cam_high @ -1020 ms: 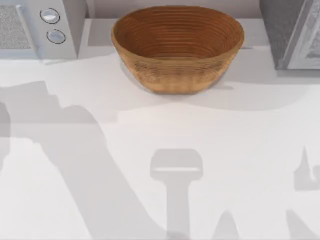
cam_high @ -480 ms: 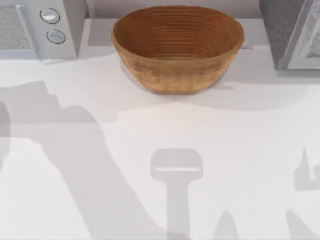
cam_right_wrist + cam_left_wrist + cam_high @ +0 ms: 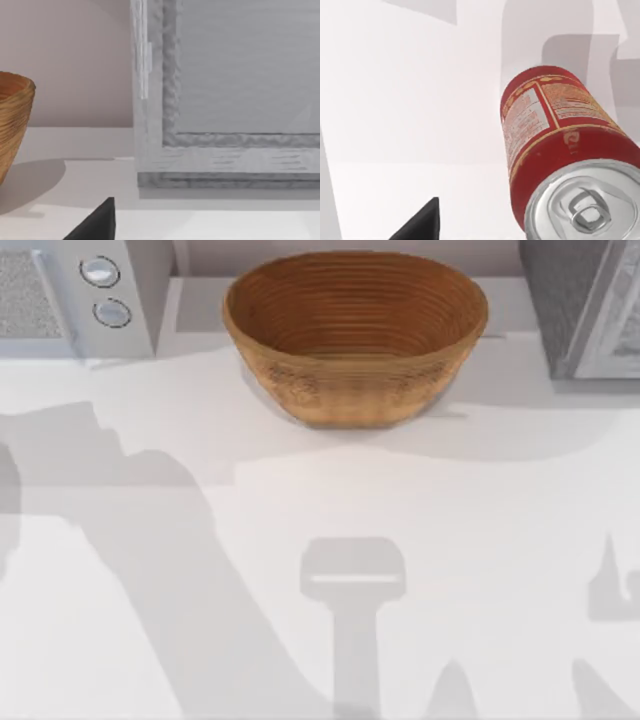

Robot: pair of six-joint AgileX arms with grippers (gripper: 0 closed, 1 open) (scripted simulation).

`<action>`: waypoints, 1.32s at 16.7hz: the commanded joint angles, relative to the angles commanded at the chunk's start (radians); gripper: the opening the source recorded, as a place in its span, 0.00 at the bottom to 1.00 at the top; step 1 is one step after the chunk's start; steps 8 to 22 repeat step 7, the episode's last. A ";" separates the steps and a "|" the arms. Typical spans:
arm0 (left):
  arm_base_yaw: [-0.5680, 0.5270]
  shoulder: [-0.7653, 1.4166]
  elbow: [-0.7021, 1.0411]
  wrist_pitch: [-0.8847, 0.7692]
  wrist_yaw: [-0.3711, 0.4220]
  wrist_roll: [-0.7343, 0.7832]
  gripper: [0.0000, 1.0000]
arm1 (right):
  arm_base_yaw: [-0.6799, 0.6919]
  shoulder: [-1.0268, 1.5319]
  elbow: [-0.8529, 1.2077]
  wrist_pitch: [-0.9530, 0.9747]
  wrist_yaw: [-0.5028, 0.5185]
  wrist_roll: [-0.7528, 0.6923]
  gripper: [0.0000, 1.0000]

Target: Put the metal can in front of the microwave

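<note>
Red and orange-yellow metal can (image 3: 555, 150) with a silver top sits close before the left gripper (image 3: 420, 222); whether that gripper pinches it cannot be told. Light grey microwave (image 3: 75, 295) stands at the table's far left.

White table (image 3: 500, 540), pale wall (image 3: 75, 50) — soft shadows

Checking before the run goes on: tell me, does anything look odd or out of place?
Nothing stands out. The metal can stands upright on the table, undented; the basket sits level between the microwave and the grey box.
</note>
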 joint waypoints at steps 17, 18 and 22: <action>-0.001 0.022 0.184 -0.160 0.000 -0.001 1.00 | 0.000 0.000 0.000 0.000 0.000 0.000 1.00; -0.001 0.022 0.184 -0.160 0.000 -0.001 1.00 | 0.000 0.000 0.000 0.000 0.000 0.000 1.00; -0.001 0.022 0.184 -0.160 0.000 -0.001 1.00 | 0.000 0.000 0.000 0.000 0.000 0.000 1.00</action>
